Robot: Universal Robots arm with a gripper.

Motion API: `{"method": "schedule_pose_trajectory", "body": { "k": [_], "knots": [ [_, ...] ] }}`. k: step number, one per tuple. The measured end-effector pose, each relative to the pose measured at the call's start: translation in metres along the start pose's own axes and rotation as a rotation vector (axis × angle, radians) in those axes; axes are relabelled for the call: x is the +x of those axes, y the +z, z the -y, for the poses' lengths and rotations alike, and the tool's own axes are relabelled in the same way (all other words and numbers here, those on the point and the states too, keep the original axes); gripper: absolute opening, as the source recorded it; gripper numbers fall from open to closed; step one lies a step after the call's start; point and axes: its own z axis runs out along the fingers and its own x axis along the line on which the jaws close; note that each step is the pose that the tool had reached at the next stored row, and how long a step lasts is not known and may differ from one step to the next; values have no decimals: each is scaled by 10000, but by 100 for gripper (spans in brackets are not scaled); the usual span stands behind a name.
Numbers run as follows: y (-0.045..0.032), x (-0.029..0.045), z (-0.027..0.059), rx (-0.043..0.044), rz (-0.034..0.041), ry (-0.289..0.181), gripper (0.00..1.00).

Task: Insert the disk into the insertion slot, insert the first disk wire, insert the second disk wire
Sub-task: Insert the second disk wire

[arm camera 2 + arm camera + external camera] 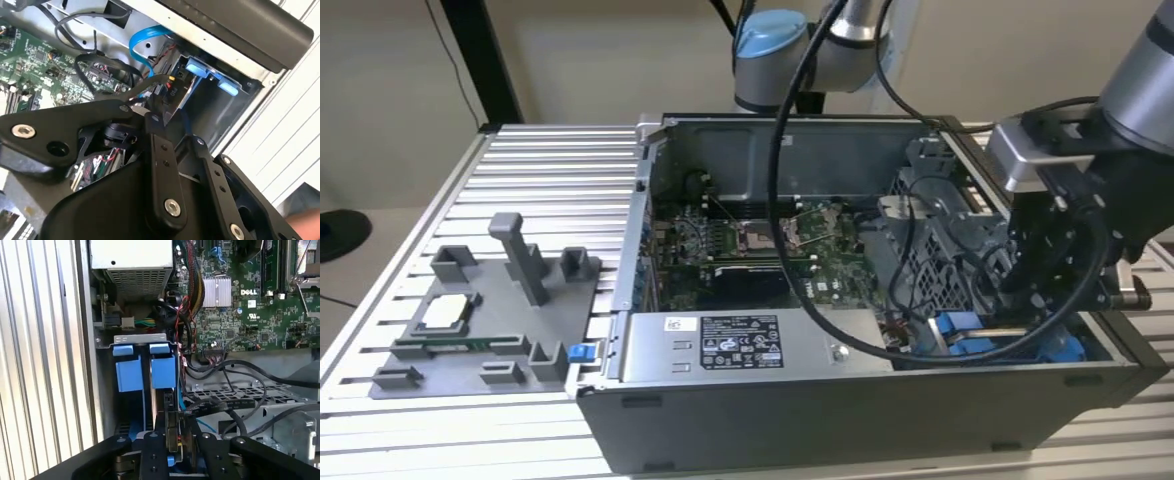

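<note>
gripper (172, 440) opening at disk (170, 412) | disk upright in insertion slot (131, 375), beside blue tabs

Bright blue insertion slot (131, 374) tabs

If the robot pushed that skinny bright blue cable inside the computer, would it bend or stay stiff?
The thin bright blue cable would probably bend easily: in the second wrist view it already curves in a loose loop above the blue plastic tabs. It looks light, being so thin, so a nudge would likely shift it. It might spring back a little, since one end runs down among the other wires.
</note>
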Motion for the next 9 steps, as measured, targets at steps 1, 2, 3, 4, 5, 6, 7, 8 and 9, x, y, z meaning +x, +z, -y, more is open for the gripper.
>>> {"method": "schedule_pose_trajectory", "body": {
  "k": [1, 2, 3, 4, 5, 6, 7, 8, 9],
  "knots": [
    [-46, -4, 2, 0, 3, 1, 100],
    [-91, -8, 4, 0, 1, 0, 100],
    [-136, -12, 6, 0, 1, 0, 100],
    [-180, -16, 8, 0, 2, 1, 100],
    [-225, -20, 11, 0, 1, 0, 100],
    [-272, -25, 13, 0, 1, 0, 100],
    [-310, -28, 15, 0, 1, 0, 100],
    [-331, -30, 16, 0, 0, -1, 100],
    [-333, -32, 16, 0, -5, -1, 100]
  ]
}}
